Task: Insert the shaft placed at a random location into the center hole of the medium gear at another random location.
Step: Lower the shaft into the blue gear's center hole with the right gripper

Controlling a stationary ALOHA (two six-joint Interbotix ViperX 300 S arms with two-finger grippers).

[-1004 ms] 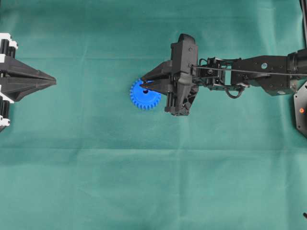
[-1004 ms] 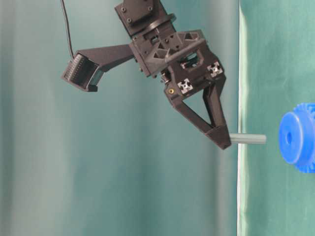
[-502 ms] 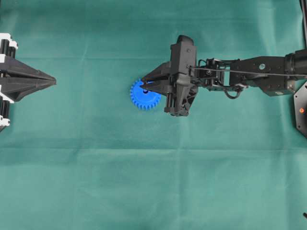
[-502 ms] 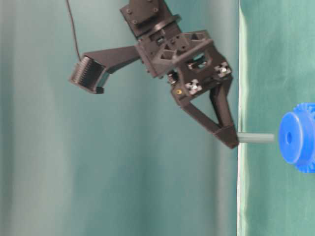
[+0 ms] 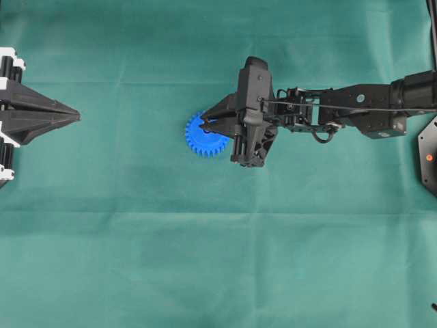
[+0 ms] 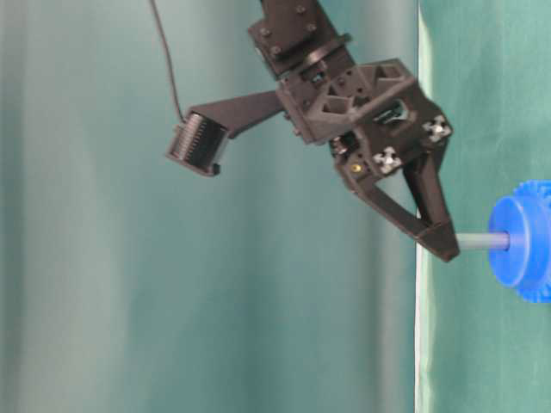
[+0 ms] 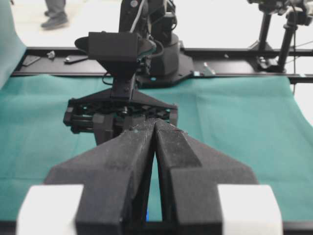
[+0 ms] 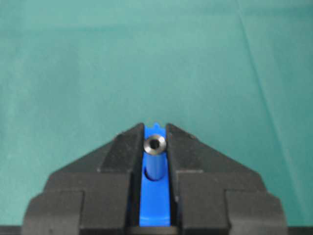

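The medium gear [image 5: 202, 139] is a bright blue toothed wheel lying flat on the green cloth, partly under my right gripper [image 5: 205, 124]. That gripper is shut on the shaft [image 6: 482, 242], a short grey pin held upright by its top end. In the table-level view the pin's free end meets the middle of the gear [image 6: 521, 251]. In the right wrist view the shaft [image 8: 155, 145] sits between the black fingertips with the blue gear [image 8: 155, 200] below it. The center hole is covered by the pin. My left gripper [image 5: 76, 117] rests shut at the far left, apart from everything.
Green cloth [image 5: 218, 260] covers the whole table. A black mount plate [image 5: 429, 157] sits at the right edge. The right arm [image 5: 355, 109] stretches in from the right. In the left wrist view a black rail [image 7: 234, 51] and stands lie behind the cloth.
My right gripper has come down toward the gear with the shaft. The pin's free end, which was apart from the blue face, now reaches its middle. The left arm has not moved.
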